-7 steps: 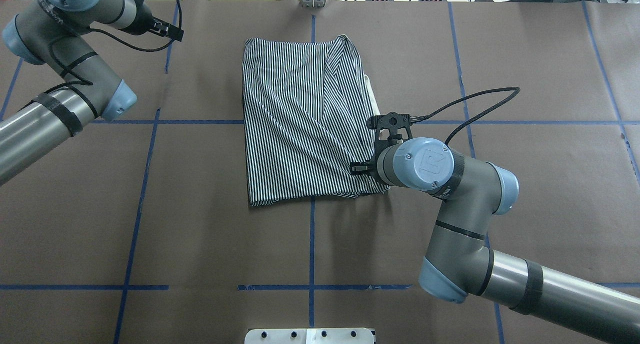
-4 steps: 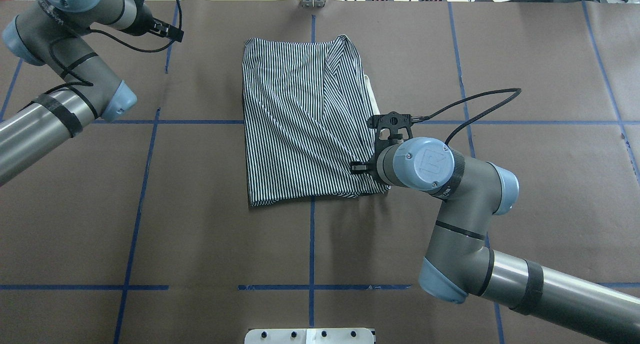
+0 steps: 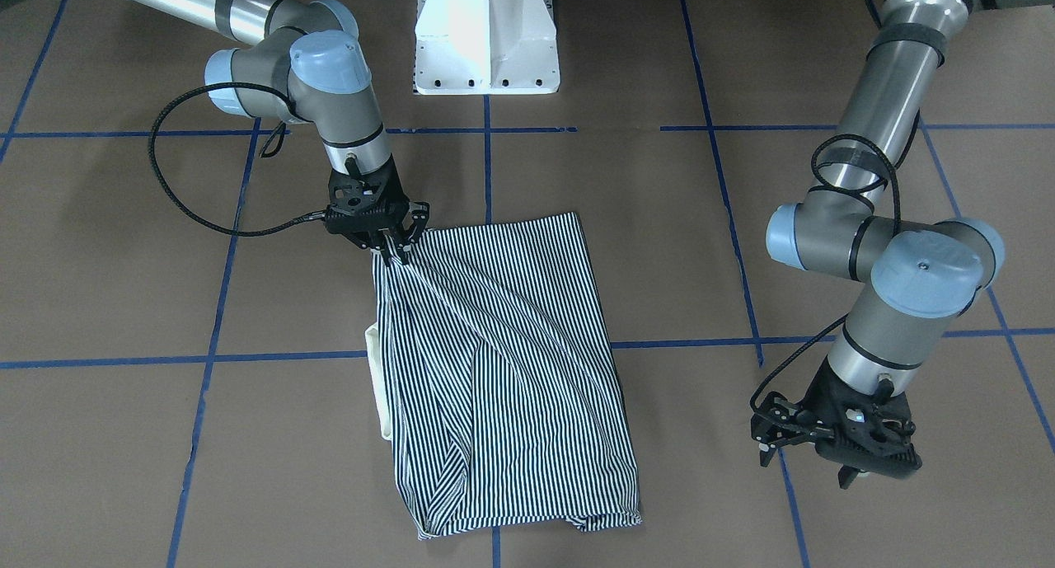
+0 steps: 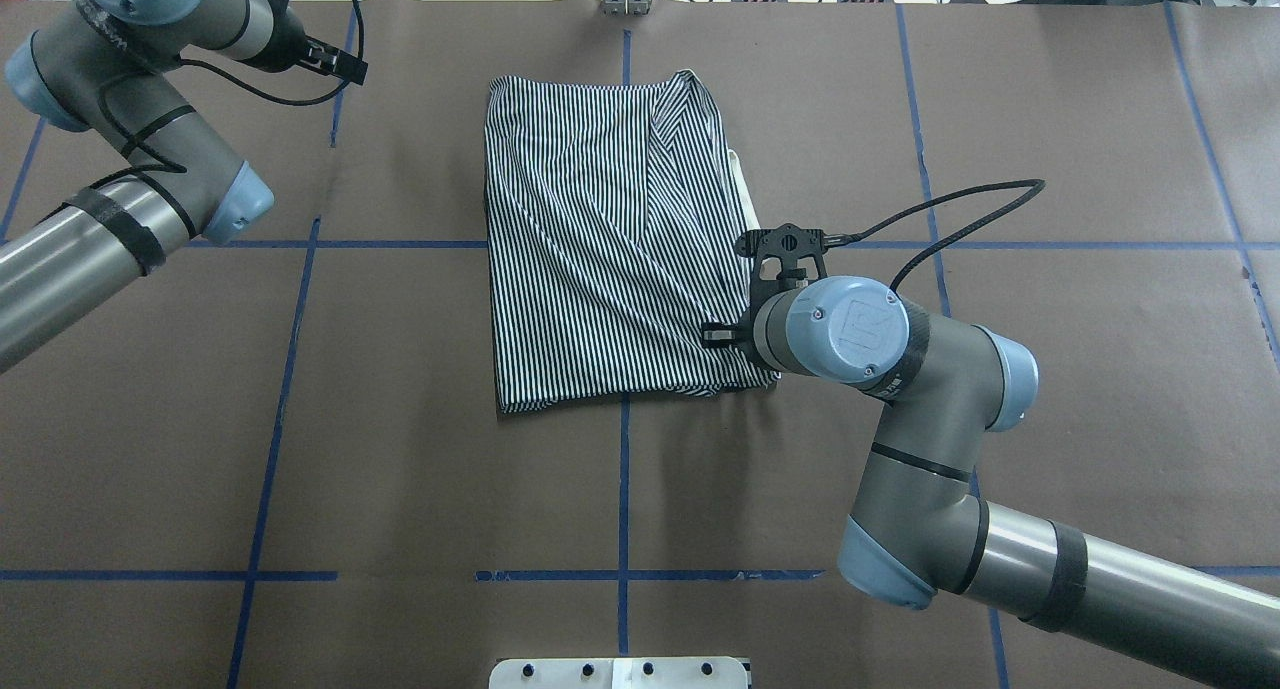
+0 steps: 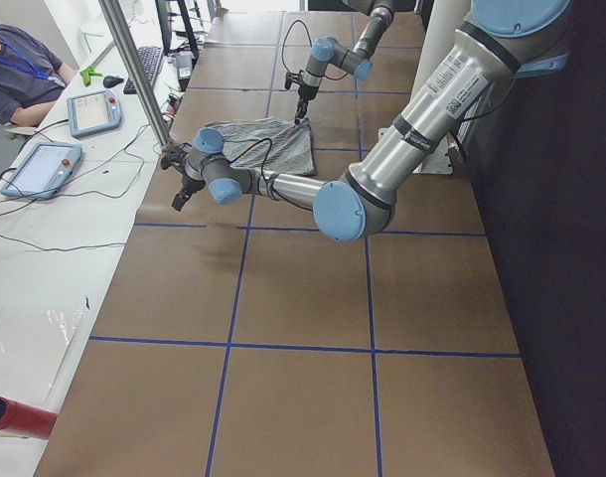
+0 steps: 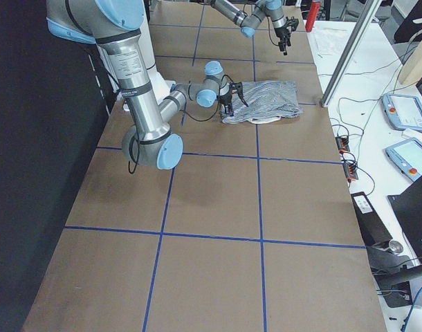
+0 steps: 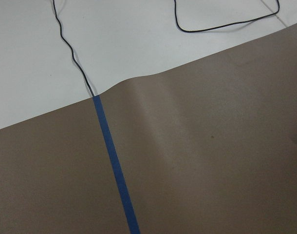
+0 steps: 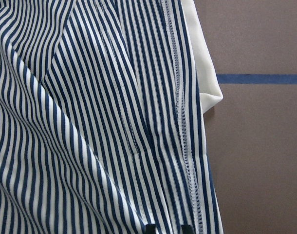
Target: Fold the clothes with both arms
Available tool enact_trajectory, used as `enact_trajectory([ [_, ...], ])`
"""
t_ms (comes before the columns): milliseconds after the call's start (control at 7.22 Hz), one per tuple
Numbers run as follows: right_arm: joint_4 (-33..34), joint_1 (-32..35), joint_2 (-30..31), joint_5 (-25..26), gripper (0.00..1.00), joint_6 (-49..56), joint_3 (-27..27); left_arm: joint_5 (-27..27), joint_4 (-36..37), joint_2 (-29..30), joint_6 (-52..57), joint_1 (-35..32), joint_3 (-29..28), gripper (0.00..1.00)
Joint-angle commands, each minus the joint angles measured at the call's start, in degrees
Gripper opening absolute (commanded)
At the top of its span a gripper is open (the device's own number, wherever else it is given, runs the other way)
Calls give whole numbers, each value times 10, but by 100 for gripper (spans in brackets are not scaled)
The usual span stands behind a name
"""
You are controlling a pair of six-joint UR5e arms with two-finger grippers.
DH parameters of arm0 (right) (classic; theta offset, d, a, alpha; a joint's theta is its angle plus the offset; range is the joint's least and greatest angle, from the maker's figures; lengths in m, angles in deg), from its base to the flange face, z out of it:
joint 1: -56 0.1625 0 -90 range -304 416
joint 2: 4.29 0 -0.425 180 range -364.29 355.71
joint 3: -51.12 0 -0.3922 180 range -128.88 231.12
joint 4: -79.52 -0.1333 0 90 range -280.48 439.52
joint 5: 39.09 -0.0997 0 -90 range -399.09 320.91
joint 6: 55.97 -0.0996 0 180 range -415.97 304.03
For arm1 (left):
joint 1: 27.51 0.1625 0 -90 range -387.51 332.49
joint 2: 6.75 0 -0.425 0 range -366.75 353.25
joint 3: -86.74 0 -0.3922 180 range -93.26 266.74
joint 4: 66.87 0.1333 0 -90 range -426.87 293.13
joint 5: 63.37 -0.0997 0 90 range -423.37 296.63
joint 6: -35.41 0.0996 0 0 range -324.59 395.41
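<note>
Right fingers [image 3: 386, 246] first: we are closing them on the polo shirt [image 4: 600, 249], at its near corner on our right side. Creases run out across the stripes from that corner. Our right wrist view shows the two tips at its bottom edge with striped cloth and a stitched hem between them.

Left fingers [image 4: 345, 62] hang over bare table [image 4: 400, 469] toward the far left corner, well apart from the shirt and holding nothing. They are wide apart; our left wrist view shows only brown paper and a blue tape line [image 7: 114, 165].

We see the shirt lying flat on the table, in the far half, straddling the centre tape line. It is already a narrow rectangle: no sleeve sticks out, one layer lies diagonally over another, and the cream collar [image 8: 203, 58] peeks out along its right-hand edge.

We judge the side folds done. What is left, as we read it, is at least one more fold to shorten the bundle, probably near edge toward far edge, then squaring it up. With one corner nearly gripped and our left arm [image 4: 100, 229] far off, that fold looks barely begun. We expect the left arm must come in for the other near corner to keep the fold even.
</note>
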Motion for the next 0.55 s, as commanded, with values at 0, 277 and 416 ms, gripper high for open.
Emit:
enact_trajectory([
  [0, 3, -1, 0, 3, 0, -27, 1, 0, 0, 0, 0, 0, 0, 100],
  [277, 22, -1, -1, 4, 0, -47, 10, 0, 0, -3, 0, 0, 0, 100],
  [416, 48, -2, 2, 19, 0, -55, 28, 0, 0, -4, 0, 0, 0, 100],
])
